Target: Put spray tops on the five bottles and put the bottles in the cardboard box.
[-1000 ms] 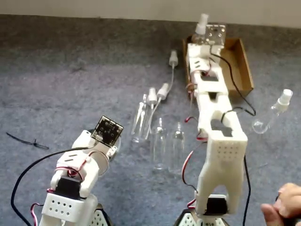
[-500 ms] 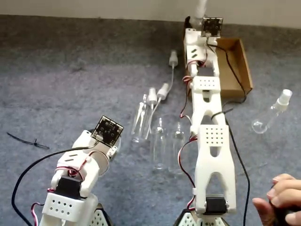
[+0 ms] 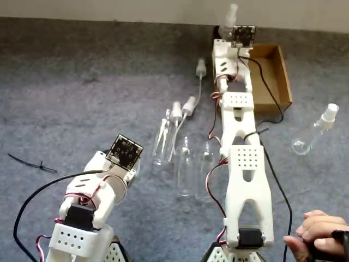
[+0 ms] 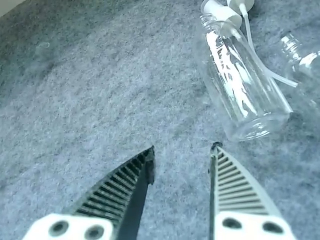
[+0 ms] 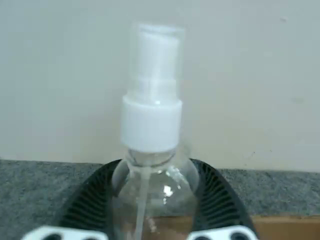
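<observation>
**A:** Which step are we on?

**B:** We judge we're boxing one finished bottle. Our right gripper [image 5: 156, 172] is closed around the shoulders of a capped bottle [image 5: 151, 125]. The jaws hug the glass on both sides, and the bottle stands upright with its spray top above the fingertips.

**A:** And the cardboard box [image 3: 274, 82]?

**B:** It's just below and beside that gripper. The bottle hangs near the box's far corner, but we cannot tell whether it is fully over the opening.

**A:** What about our other arm?

**B:** Our left gripper [image 4: 182, 150] is parted to a moderate gap and holds nothing, with only carpet between the tips. An uncapped bottle [image 4: 240, 95] lies on its side just ahead of them, with a loose spray top [image 4: 220, 11] at its mouth.

**A:** What does the next move call for?

**B:** As we see it, we should bring the held bottle inward over the box floor, lower it, then spread the jaws. A second capped bottle [image 3: 315, 131] lies well apart from the right gripper, back on the carpet past the box's outer wall. It still needs boxing too.
</observation>
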